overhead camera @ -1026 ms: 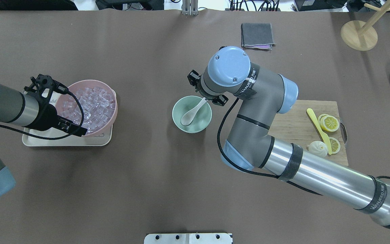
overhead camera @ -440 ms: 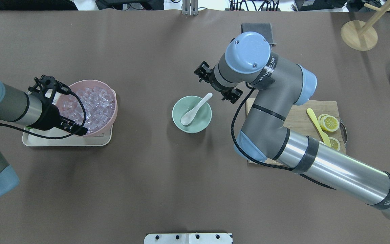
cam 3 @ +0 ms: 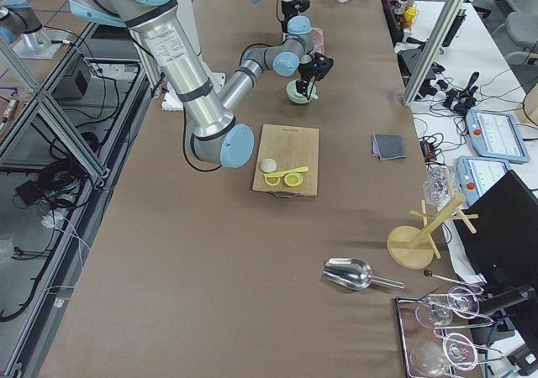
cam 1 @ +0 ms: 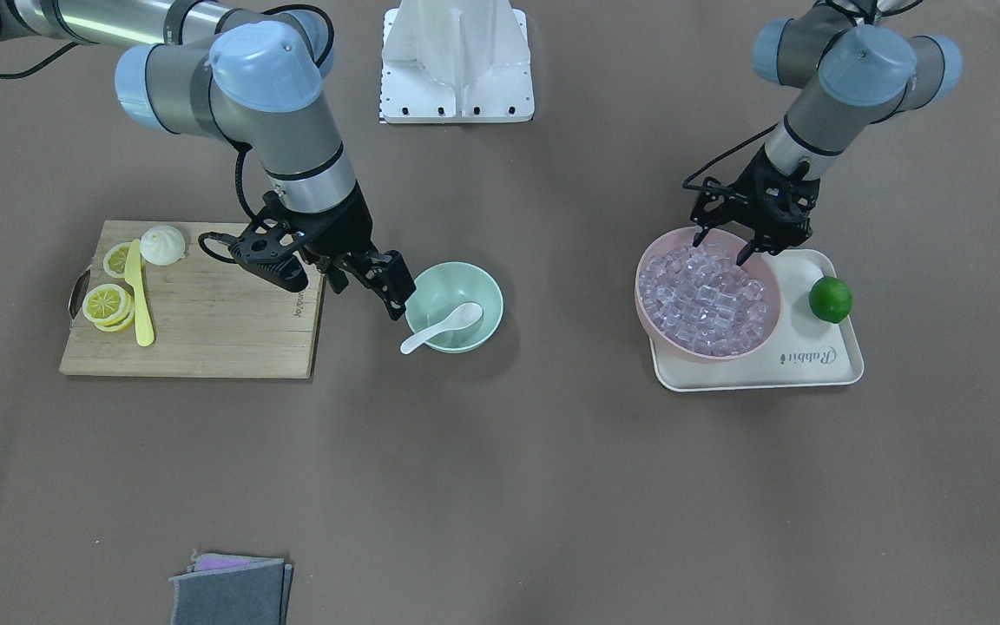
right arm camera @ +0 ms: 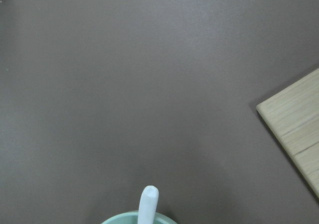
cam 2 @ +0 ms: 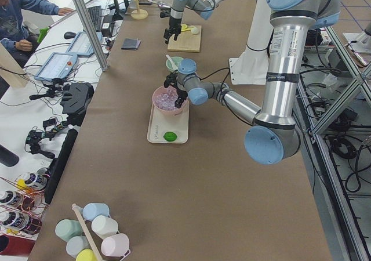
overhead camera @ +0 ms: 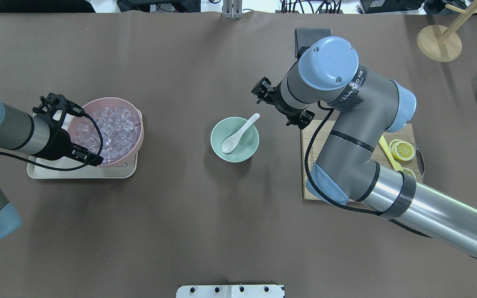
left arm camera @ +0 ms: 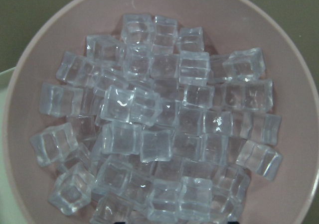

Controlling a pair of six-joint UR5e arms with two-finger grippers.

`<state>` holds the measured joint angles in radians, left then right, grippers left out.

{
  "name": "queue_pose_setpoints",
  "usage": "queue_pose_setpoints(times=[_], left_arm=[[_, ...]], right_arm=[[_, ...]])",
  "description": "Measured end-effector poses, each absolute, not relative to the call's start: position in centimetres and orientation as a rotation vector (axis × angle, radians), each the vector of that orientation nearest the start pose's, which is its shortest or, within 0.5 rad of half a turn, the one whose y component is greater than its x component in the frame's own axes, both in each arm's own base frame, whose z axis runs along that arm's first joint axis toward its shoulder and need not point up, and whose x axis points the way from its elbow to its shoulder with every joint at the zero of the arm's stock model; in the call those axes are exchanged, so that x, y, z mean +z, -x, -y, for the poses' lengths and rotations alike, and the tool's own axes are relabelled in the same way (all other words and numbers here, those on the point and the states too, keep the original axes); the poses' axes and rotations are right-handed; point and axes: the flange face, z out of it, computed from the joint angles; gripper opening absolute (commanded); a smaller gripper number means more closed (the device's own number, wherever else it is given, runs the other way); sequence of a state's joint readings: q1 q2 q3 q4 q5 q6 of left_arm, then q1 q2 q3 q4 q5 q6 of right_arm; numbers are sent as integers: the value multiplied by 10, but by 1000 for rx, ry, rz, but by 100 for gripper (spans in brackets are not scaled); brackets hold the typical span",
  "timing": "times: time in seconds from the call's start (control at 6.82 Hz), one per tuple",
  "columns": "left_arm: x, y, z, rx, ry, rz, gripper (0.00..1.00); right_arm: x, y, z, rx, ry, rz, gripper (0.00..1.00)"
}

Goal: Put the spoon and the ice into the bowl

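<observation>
the right gripper (cam 1: 368,279) hangs just beside the small round mint-green bowl (overhead camera: 216,147), on the side near the wooden cutting board (cam 1: 205,340). its two black fingers are spread apart and there is nothing between them. it does not touch the bowl.

the small white shiny spoon (overhead camera: 238,134) lies in the green bowl. its scoop sits down on the bottom and its short handle leans on the rim and sticks out a little toward the right gripper.

the left gripper (cam 1: 721,247) hangs over the edge of the big pink bowl (overhead camera: 140,124). its fingers are apart and hold nothing. the pink bowl is full of small clear ice cubes (left arm camera: 164,129), piled on each other. no ice shows in the green bowl.

the pink bowl stands on a cream tray (overhead camera: 77,172), and a green lime (cam 1: 830,299) sits on the tray beside it. the two bowls are well apart.

on the cutting board lie a yellow plastic knife (cam 1: 140,305), some lemon slices (cam 1: 106,304) and a white bun (cam 1: 163,245). a folded grey cloth (cam 1: 226,595) lies on the brown table, far from the bowls.
</observation>
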<state>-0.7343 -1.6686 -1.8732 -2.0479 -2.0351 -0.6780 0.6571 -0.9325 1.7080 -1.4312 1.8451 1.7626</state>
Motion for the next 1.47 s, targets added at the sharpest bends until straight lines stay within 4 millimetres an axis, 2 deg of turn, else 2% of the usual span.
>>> queue_pose_setpoints(times=[0.15,0.29,0.44,0.59,1.32,1.47], left_arm=[[415,-339,424,347,-322,-909,64],[417,-340,424,342,-314,-904,58],[417,-340,425,338,-303,-896,36],[416,-340,425,334,-293,-888,0],[400,-336,423,319,-242,-848,0],[390,-334,422,319,-243,-851,0]], right_arm=[[210,464,493,658,39,959,100],[210,463,493,657,40,959,100],[210,462,492,656,42,960,100],[209,462,491,654,44,962,100],[206,456,486,646,52,977,100],[206,449,484,645,61,978,100]])
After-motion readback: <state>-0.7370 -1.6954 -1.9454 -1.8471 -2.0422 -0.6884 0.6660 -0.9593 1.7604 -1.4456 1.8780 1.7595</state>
